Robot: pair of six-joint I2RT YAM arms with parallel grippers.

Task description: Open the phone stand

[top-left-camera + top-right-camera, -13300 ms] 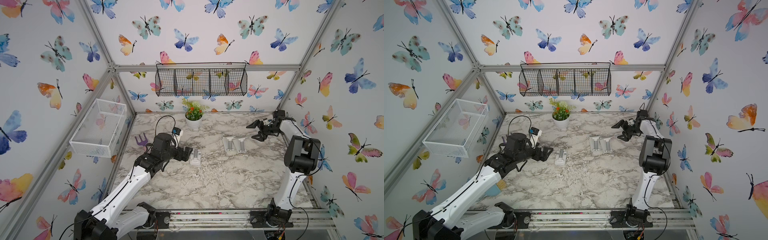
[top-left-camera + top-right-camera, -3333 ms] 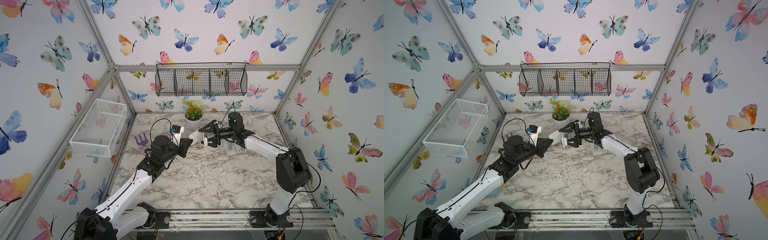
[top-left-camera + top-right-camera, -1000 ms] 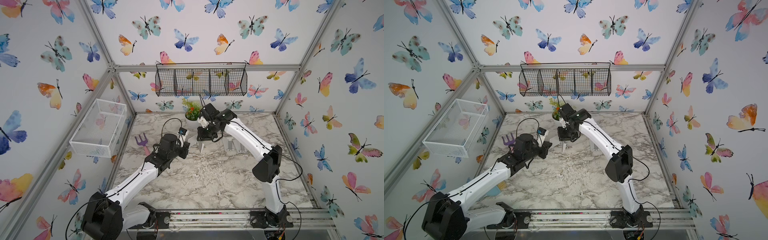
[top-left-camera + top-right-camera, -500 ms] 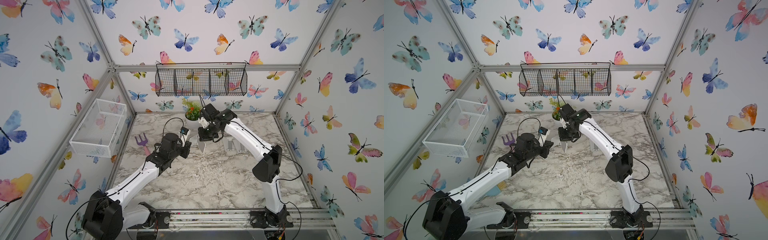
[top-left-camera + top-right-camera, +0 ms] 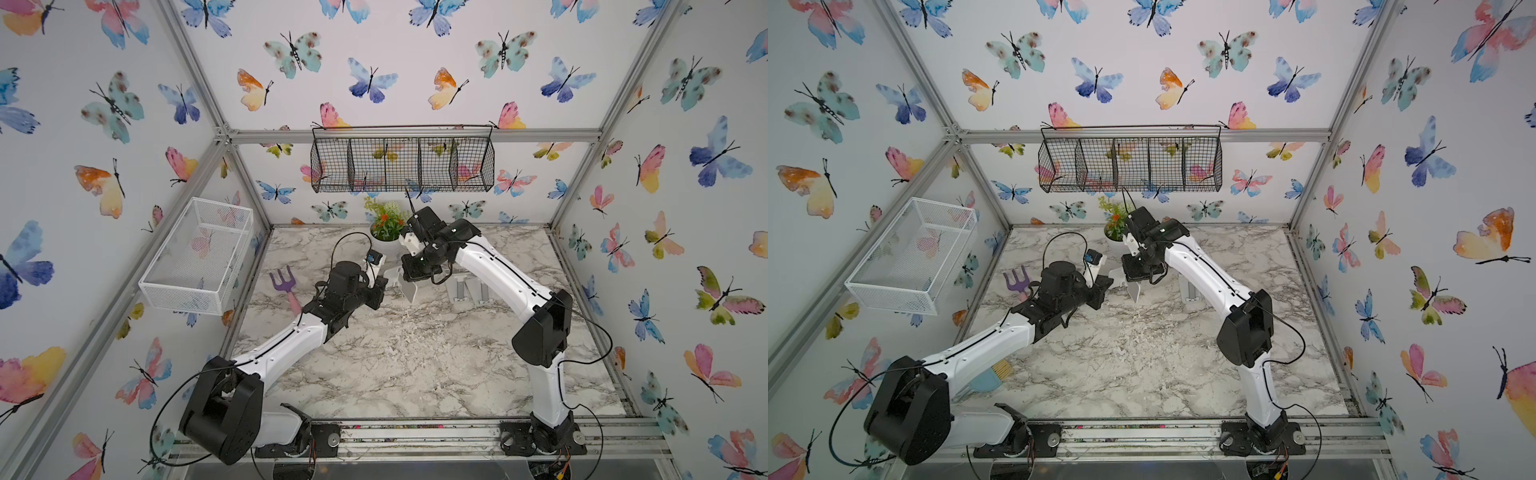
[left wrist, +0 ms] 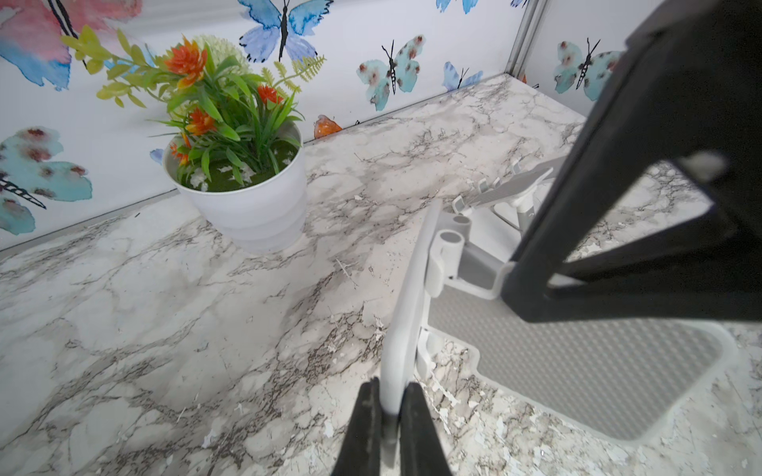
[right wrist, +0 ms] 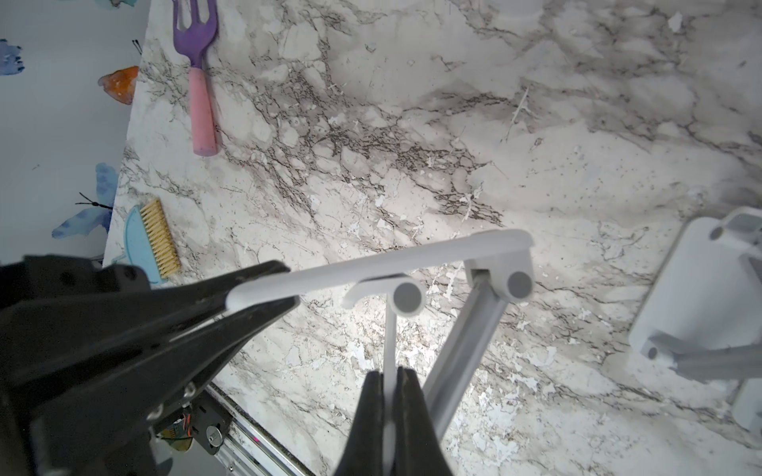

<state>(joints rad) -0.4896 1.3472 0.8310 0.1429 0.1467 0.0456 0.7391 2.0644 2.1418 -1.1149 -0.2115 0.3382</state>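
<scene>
Phone stand [image 5: 409, 291] in tight grip of left tool [image 6: 389, 391], right tool [image 7: 389, 377]; flower pot [image 6: 255, 206] nearby.

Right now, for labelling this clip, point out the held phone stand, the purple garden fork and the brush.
phone stand [image 7: 371, 263]: right wrist view, on its white plate.
purple garden fork [image 7: 194, 41]: right wrist view, on its purple head.
brush [image 7: 158, 237]: right wrist view, on its bristles.

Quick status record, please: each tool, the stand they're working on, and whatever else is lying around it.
left tool: shut on the white plate of the phone stand
right tool: shut on the stand's grey-padded plate
stand state: partly unfolded, plates angled apart at the hinges
others: second stand, plant pot, purple fork, brush
</scene>
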